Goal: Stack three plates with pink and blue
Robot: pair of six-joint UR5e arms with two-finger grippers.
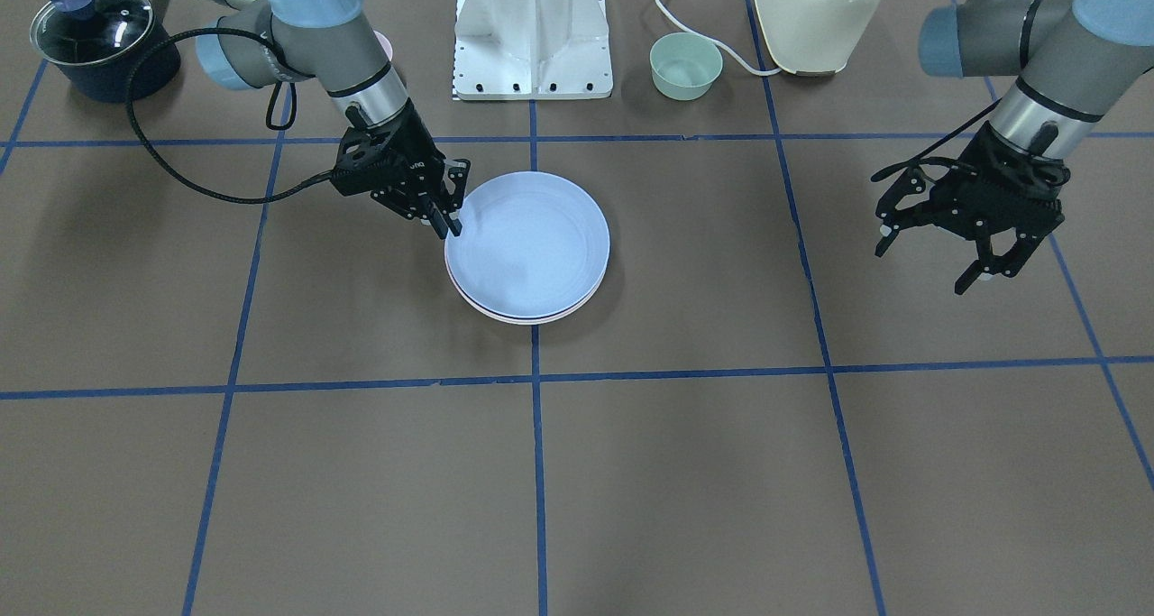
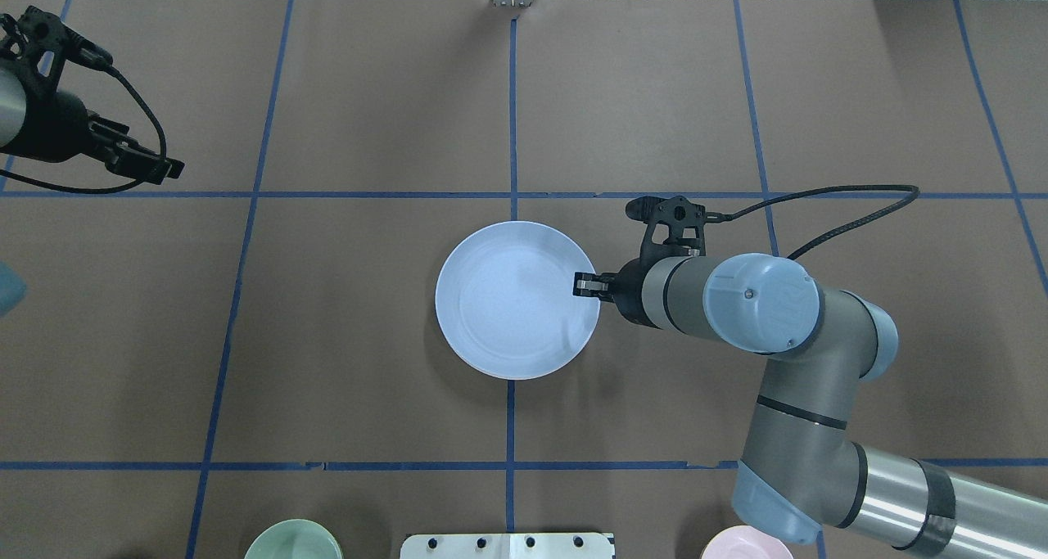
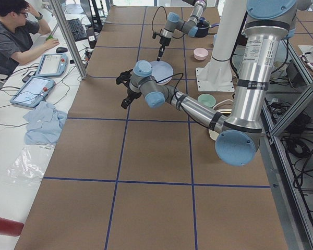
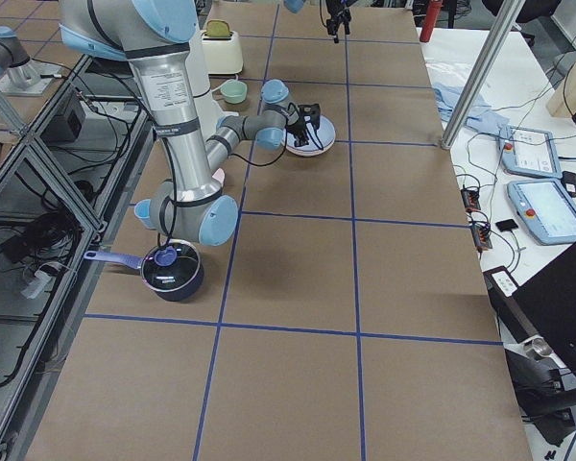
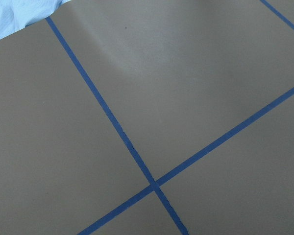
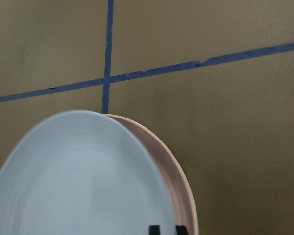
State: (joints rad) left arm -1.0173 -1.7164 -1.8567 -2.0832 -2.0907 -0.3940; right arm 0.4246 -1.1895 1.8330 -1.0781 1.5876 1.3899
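A pale blue plate [image 1: 532, 237] lies on top of a pale pink plate [image 1: 532, 318] at the table's middle, and only the pink rim shows beneath it. The stack also shows in the overhead view [image 2: 516, 309]. I cannot make out the cream-white plate. My right gripper [image 1: 451, 224] is shut on the blue plate's rim on the robot's right side, as the overhead view [image 2: 583, 285] shows. In the right wrist view the blue plate [image 6: 83, 181] sits offset over the pink plate [image 6: 179, 186]. My left gripper [image 1: 929, 257] hangs open and empty, far from the stack.
A mint-green bowl [image 1: 685, 66], a cream toaster [image 1: 816, 16] and the white robot base [image 1: 532, 34] stand near the robot. A dark pot with a glass lid [image 1: 95, 39] is by the right arm. A small pink bowl [image 2: 745, 544] sits below the right arm.
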